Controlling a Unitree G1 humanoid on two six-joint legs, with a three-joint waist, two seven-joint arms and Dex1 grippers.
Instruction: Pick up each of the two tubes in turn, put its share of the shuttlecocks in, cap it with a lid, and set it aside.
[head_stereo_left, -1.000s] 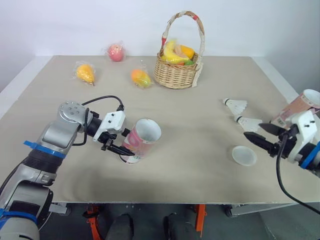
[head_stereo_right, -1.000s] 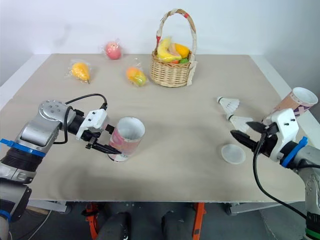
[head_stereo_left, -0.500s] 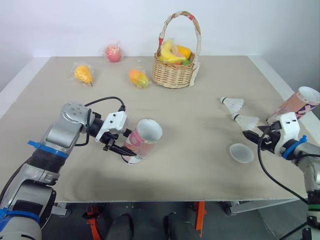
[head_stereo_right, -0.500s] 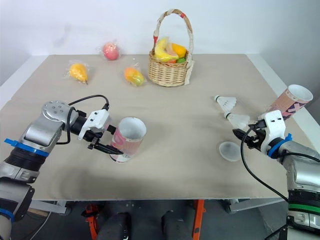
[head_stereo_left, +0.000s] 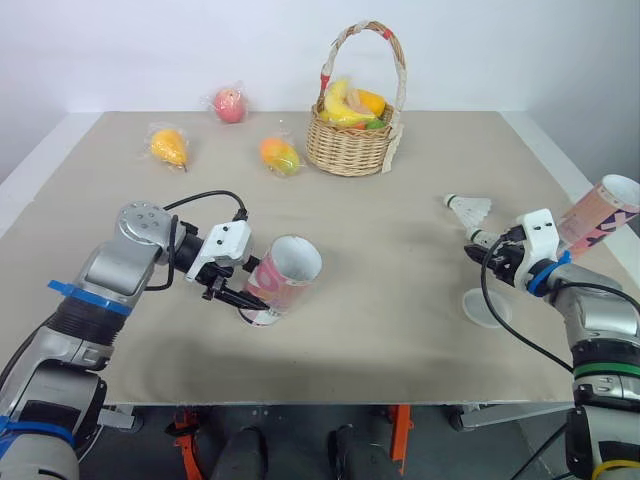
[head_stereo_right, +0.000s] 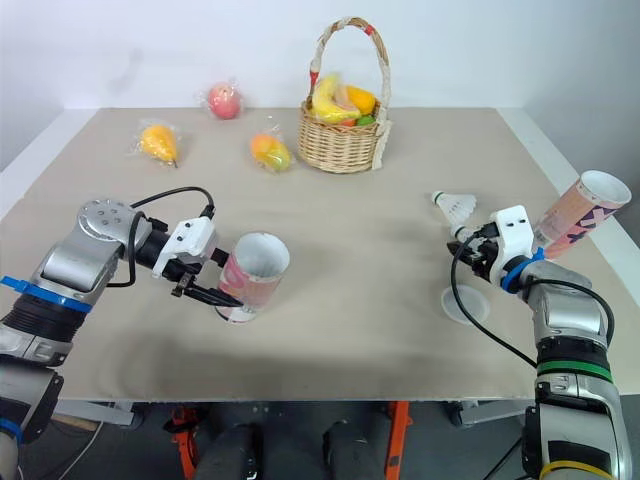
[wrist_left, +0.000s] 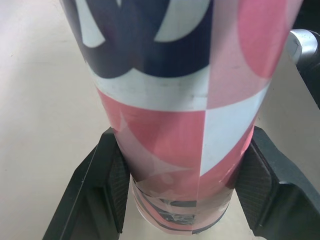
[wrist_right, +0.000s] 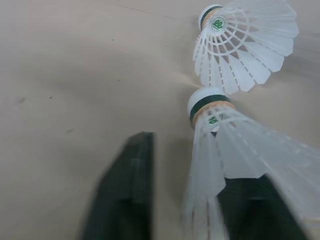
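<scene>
A pink, white and navy tube (head_stereo_left: 285, 280) leans on the table at centre left with its open mouth up. My left gripper (head_stereo_left: 243, 292) is shut on its lower part, and both pads (wrist_left: 114, 182) press its sides. At the right, my right gripper (head_stereo_left: 480, 252) reaches over the nearer shuttlecock (wrist_right: 235, 140). Its fingers (wrist_right: 127, 190) stand on either side of the feather skirt, open, with a small gap on one side. The second shuttlecock (head_stereo_left: 470, 206) lies just beyond. A second tube (head_stereo_left: 602, 212) leans at the right table edge. A white lid (head_stereo_left: 487, 308) lies near my right forearm.
A wicker basket (head_stereo_left: 355, 145) of fruit stands at the back centre. Wrapped fruits lie at the back left: a red apple (head_stereo_left: 231, 104), an orange pear (head_stereo_left: 170, 147) and a mango (head_stereo_left: 281, 155). The right table edge (head_stereo_left: 565, 165) runs close to the second tube.
My right arm has moved forward and inward until its fingers straddle the nearer shuttlecock, and the fingers have drawn closer together. The left gripper and its tube have stayed put.
</scene>
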